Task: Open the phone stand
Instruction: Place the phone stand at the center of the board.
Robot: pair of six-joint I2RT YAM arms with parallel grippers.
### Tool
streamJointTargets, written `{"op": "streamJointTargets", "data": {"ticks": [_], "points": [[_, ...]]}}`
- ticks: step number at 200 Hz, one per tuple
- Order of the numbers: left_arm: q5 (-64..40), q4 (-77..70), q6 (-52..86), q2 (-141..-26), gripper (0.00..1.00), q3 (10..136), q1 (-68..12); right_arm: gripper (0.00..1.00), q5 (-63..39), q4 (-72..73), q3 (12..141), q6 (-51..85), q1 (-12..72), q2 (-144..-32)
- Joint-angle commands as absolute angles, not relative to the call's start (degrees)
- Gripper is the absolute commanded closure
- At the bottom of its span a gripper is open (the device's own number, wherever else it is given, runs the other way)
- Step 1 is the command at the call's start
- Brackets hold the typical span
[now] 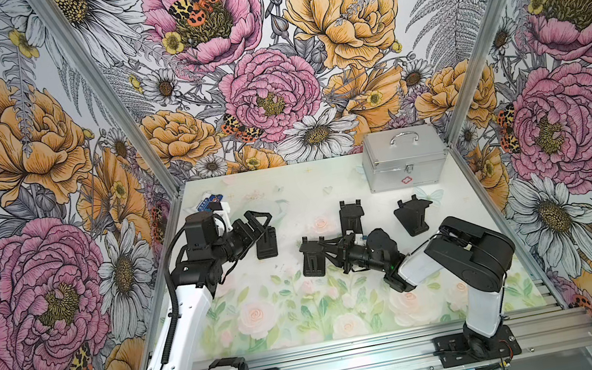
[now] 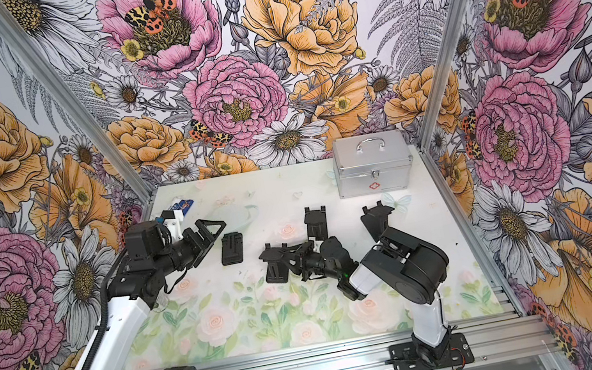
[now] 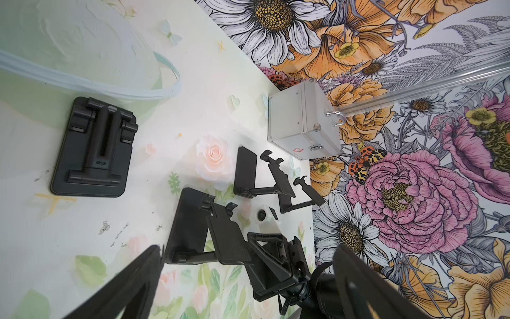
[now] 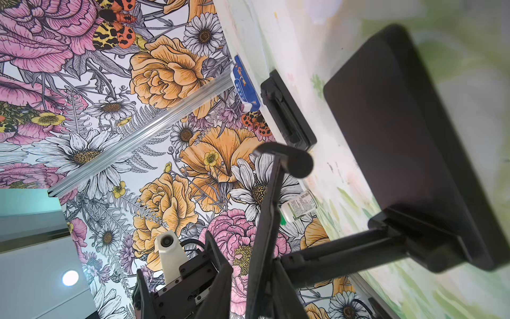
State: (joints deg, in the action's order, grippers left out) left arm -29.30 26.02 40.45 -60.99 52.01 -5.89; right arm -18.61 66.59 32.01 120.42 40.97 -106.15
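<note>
Stand (image 1: 312,261) in hand sits at the middle of the frame in both top views, base flat on the table (image 1: 289,203), arm raised, top plate (image 4: 265,234) tilted up. That plate lies between the jaws of the right pincer (image 1: 333,251). The jaws are narrow, and the right wrist view shows a sliver of wall between one finger and the plate. I cannot tell whether they pinch it or have let go.

Just above and to the right stand two more stands (image 1: 351,217) (image 1: 412,215), both unfolded, with a silver case (image 1: 403,159) at the upper right of the table.

At the left of the table the left pincer (image 1: 258,223) hovers, jaws wide and empty, high up near a flat stand (image 1: 266,242) that lies folded.

My reading: the middle stand looks opened, so the step in hand is the release. Next, the right pincer should part fully and back straight off along the plate, without dragging or tipping it. The flat stand then looks like the one left. One pincer would hold its base down while the other lifts the plate.
</note>
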Motion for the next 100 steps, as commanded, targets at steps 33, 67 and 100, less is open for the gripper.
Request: {"op": "streamJointTargets", "data": {"ticks": [33,67,100], "points": [[-28.2,26.5,39.0,-61.3,0.01,52.6,-6.5,0.64,-18.7,66.4,32.4,128.2,41.2,-103.7],[-27.4,27.0,38.2,-61.6,0.01,53.2,-6.4,0.57,-23.6,52.1,34.1,120.9,39.5,-95.8],[-26.5,28.6,37.0,-63.0,0.01,54.7,-6.3,0.42,-29.8,25.6,41.4,106.1,36.5,-86.5]]}}
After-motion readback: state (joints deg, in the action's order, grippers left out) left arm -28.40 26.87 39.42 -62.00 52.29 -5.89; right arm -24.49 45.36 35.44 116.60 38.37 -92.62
